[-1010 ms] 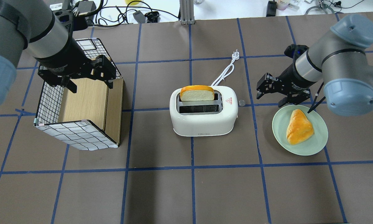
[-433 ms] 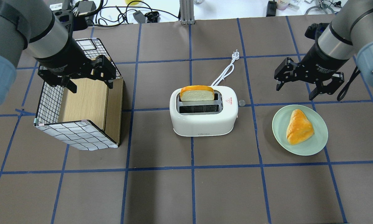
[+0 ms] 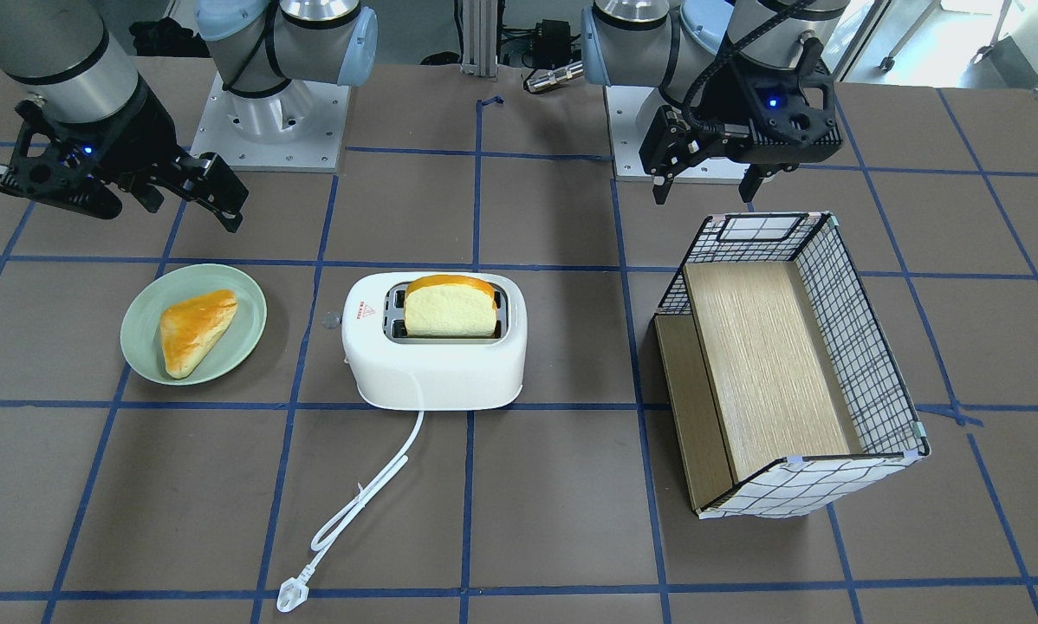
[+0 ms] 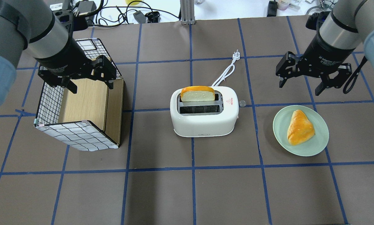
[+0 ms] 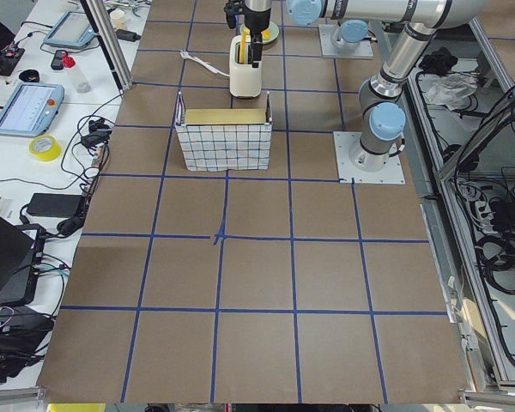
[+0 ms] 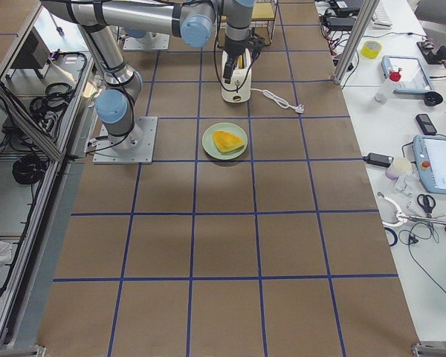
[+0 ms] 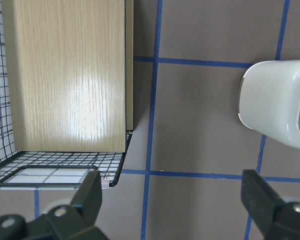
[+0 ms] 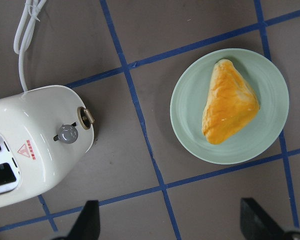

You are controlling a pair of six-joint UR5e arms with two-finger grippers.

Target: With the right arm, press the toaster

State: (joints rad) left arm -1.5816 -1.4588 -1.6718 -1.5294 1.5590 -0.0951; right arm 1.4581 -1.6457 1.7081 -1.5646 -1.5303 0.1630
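The white two-slot toaster [image 4: 204,120] stands mid-table with a bread slice [image 4: 197,93] upright in its far slot. The right wrist view shows the toaster's [image 8: 35,150] end with its grey knob [image 8: 67,132] and lever [image 8: 86,116]. My right gripper [image 4: 299,87] is open and empty. It hangs to the toaster's right, apart from it, beyond the green plate's far edge; it also shows in the front view [image 3: 107,195]. My left gripper [image 4: 91,87] is open and empty over the basket's far part.
A green plate [image 4: 318,143] with a golden pastry [image 4: 299,126] lies right of the toaster. The toaster's white cord [image 4: 226,70] runs off toward the far side. A wire basket with a wooden floor [image 4: 81,137] stands at the left.
My right gripper has moved up and away from the plate's far edge, to the right and farther back, still open. The left arm and the toaster have not moved.
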